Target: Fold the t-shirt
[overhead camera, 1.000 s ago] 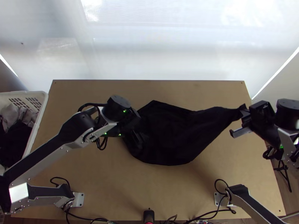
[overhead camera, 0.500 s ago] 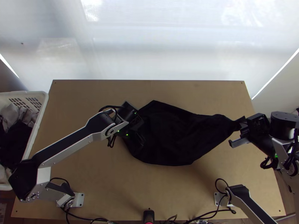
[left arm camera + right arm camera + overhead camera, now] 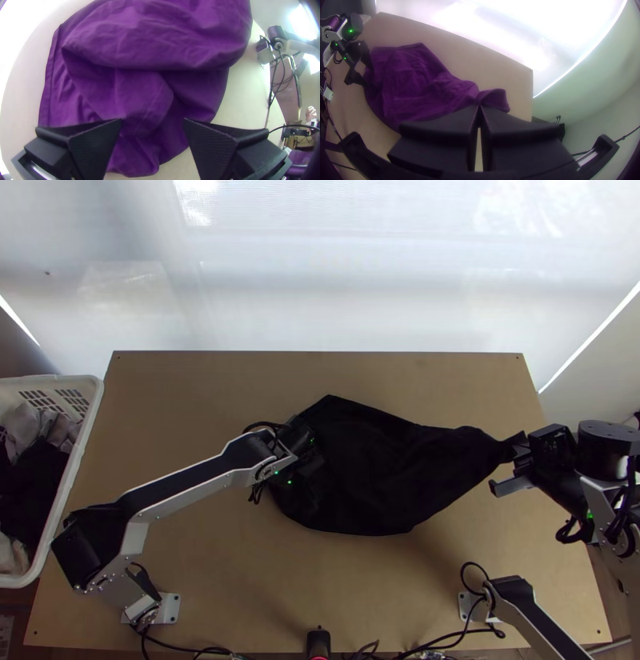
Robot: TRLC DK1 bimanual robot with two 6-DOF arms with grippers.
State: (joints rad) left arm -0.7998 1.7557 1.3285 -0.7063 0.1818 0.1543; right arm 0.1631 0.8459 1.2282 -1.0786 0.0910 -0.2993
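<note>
And here's the t-shirt (image 3: 384, 476), thin, dark and softly wrinkled, rumpled across the middle of the bench (image 3: 240, 572) and tapering to a pinched end! The right tool (image 3: 518, 449) has that end, fingers closed tight on it; over the opposite part, the left tool (image 3: 314, 481) gapes wide, flat ribbed fingers well apart, nothing gripped, contact impossible to tell
</note>
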